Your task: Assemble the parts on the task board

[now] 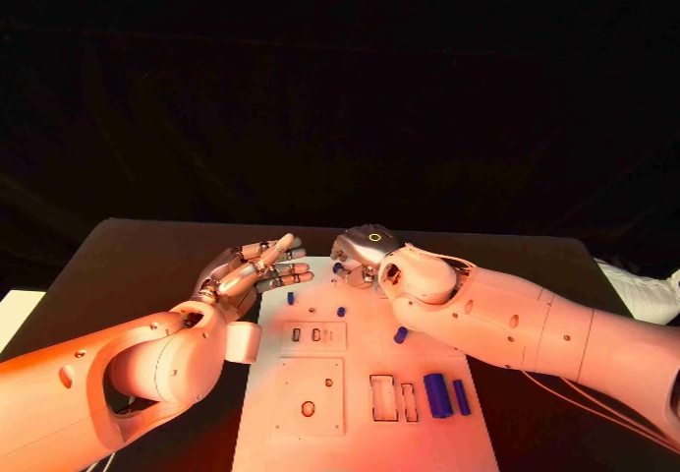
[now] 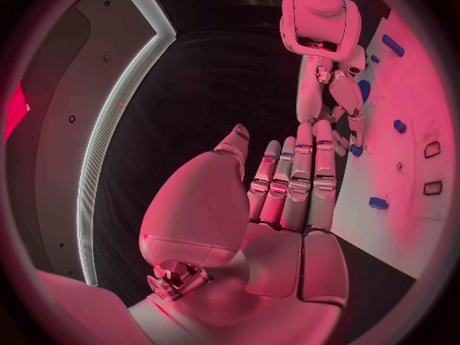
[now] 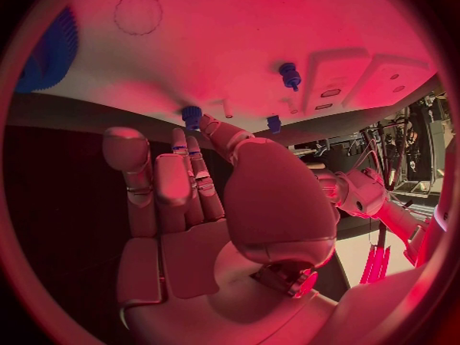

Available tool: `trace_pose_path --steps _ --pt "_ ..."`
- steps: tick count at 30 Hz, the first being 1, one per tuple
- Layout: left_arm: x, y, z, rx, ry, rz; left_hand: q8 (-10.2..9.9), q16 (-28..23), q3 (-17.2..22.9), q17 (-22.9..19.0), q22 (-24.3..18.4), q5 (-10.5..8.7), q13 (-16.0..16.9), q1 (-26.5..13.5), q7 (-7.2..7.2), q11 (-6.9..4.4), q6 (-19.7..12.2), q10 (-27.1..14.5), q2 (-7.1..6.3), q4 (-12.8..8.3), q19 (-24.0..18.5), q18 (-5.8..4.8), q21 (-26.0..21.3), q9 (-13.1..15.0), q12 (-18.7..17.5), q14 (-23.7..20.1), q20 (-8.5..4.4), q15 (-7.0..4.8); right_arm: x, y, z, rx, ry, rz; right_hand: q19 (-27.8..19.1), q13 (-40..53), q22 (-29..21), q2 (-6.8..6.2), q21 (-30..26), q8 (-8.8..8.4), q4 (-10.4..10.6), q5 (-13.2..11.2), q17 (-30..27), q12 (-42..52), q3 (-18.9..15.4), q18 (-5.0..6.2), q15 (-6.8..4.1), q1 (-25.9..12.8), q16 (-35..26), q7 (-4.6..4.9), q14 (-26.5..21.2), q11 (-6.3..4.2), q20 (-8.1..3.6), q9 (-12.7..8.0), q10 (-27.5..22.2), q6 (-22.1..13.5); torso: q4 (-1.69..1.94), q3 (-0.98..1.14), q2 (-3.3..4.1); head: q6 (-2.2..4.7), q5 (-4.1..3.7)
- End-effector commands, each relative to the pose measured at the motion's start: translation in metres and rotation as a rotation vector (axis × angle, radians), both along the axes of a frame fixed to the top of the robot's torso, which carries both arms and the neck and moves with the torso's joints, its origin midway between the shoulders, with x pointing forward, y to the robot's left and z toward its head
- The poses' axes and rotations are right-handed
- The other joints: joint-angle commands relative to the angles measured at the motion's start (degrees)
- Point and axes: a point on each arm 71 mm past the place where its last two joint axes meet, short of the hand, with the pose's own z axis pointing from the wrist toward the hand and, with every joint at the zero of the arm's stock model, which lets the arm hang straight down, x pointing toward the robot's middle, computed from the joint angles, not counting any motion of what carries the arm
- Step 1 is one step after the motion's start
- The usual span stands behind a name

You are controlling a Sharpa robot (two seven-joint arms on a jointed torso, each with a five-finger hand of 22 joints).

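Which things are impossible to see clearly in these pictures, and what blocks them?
- Head view: the right hand covers the far end of the task board; whether it touches a part is hidden.
- Head view: the left arm hides the board's left edge.
- Right wrist view: the blue part by the fingertips; contact cannot be told.
- Left wrist view: the board is cut off by the circle's rim.

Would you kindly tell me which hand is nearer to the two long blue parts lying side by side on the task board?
Right. The right hand hovers over the board's far end, its arm beside the long blue parts; the left hand is raised at the board's opposite edge.
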Motion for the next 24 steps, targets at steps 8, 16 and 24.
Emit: trace_pose_path --steps 8,16,24 --pt "0.0 -0.002 0.002 -0.013 -0.008 -0.016 -0.35 -0.26 0.03 0.08 -0.05 -0.18 -0.03 0.31 0.12 0.07 0.19 -0.14 0.15 -0.32 0.39 0.63 -0.27 -0.04 -0.25 0.23 -0.17 0.31 0.001 -0.002 -0.001 0.024 0.024 -0.012 -0.85 0.02 -0.72 -0.45 -0.5 0.0 0.65 -0.15 -1.01 0.0 -1.17 0.21 0.65 0.27 -0.67 0.4 0.14 0.45 0.22 -0.23 -2.2 -1.97 0.06 0.01 0.03 -0.01 -0.07" --pt "0.001 0.002 0.001 -0.009 -0.007 -0.01 -0.35 -0.26 0.03 0.08 -0.05 -0.18 -0.03 0.31 0.12 0.07 0.19 -0.14 0.15 -0.32 0.39 0.63 -0.27 -0.04 -0.25 0.23 -0.17 0.31 -0.002 -0.02 0.005 0.129 0.036 -0.049 -0.76 0.24 -0.12 0.41 0.07 0.61 1.3 1.9 -0.89 0.59 -1.16 0.2 0.54 0.76 -0.39 0.49 0.28 0.24 0.26 0.15 0.1 -0.14 -0.32 0.15 0.01 0.33 0.21" --pt "0.001 0.006 0.001 -0.009 -0.006 -0.009 -0.36 -0.32 0.01 0.14 -0.08 -0.18 -0.04 0.29 0.08 0.05 0.2 -0.14 0.18 -0.39 0.43 0.63 -0.32 -0.05 -0.28 0.25 -0.18 0.3 -0.013 -0.068 0.021 0.247 0.11 -0.124 0.28 1.64 2.99 -1.39 2.39 0.29 2.55 2.33 2.04 3.03 -2.72 -0.21 -0.29 -0.38 1.77 0.14 1.03 -0.95 -0.32 0.06 7.48 0.24 -1.55 0.35 -0.09 0.91 0.64"
